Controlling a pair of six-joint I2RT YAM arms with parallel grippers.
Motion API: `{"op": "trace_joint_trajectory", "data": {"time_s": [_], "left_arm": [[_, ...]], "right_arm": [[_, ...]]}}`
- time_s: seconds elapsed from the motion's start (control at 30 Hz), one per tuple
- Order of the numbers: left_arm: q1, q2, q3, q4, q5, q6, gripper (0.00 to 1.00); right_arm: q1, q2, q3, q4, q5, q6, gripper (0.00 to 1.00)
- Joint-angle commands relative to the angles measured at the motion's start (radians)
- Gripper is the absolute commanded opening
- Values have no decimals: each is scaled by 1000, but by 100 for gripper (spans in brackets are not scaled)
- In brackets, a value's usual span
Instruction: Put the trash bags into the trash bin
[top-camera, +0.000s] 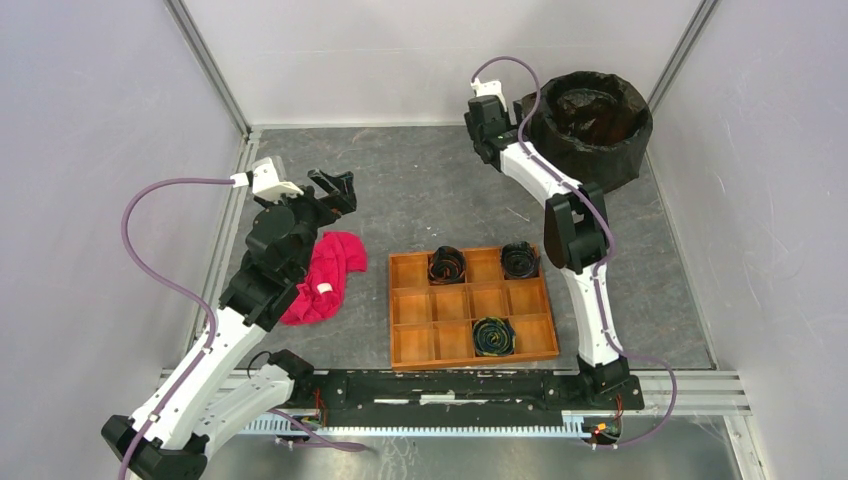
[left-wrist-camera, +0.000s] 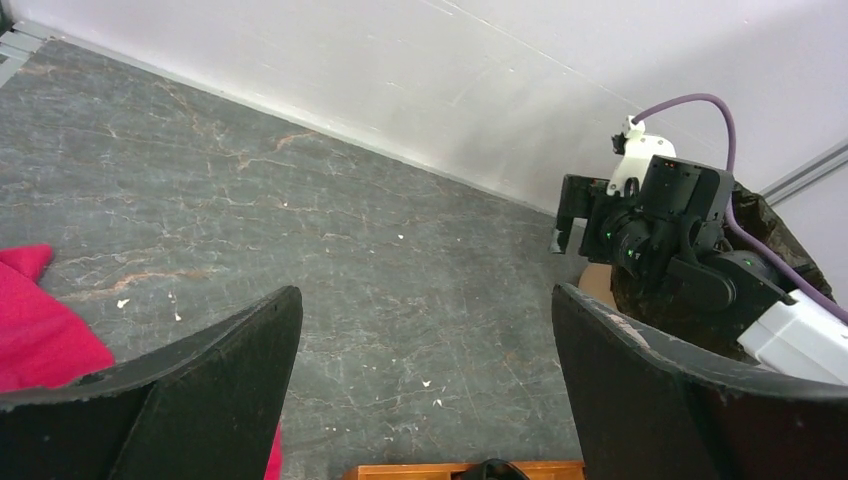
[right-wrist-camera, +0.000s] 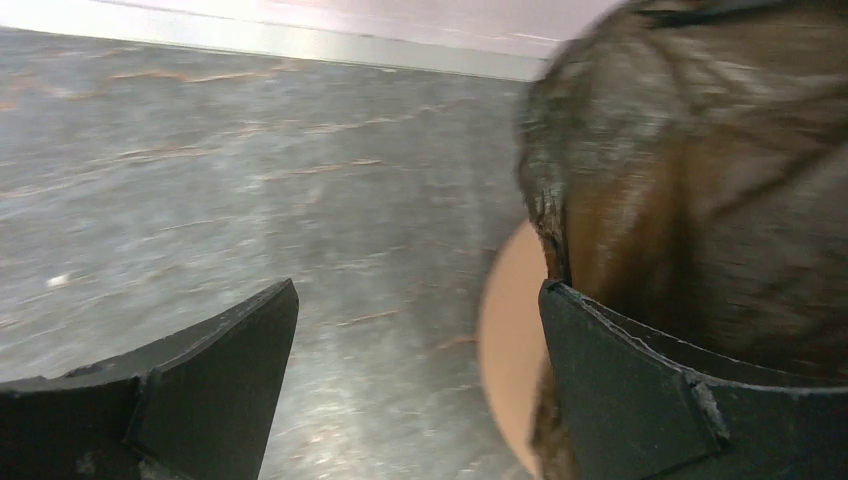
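Seeing the trash bag (top-camera: 612, 160) draping over the trash bin (right-wrist-camera: 508, 330) in the far right corner; judging it light, limp and slippery, best pinching a bunched fold by the rim. Holding the right gripper (right-wrist-camera: 415, 300) wide apart just beside the bin, gripping nothing; hanging the left gripper (left-wrist-camera: 425, 295) equally wide and empty near the red cloth (top-camera: 325, 275).

On the grey table (top-camera: 430, 200) rest a red cloth (top-camera: 325, 275), wooden tray (top-camera: 392, 310) and trash bin (right-wrist-camera: 505, 340).
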Motion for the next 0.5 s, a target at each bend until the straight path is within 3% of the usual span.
{"op": "trace_joint_trajectory", "data": {"time_s": [0.0, 0.23, 0.47], "left_arm": [[4, -13, -3, 43, 12, -44, 100], [6, -3, -6, 47, 9, -41, 100], [7, 29, 8, 34, 1, -28, 100]], "right_arm": [[-32, -38, -33, -1, 221, -104, 98], [-72, -178, -325, 38, 299, -110, 98], [-73, -284, -389, -34, 254, -87, 98]]}}
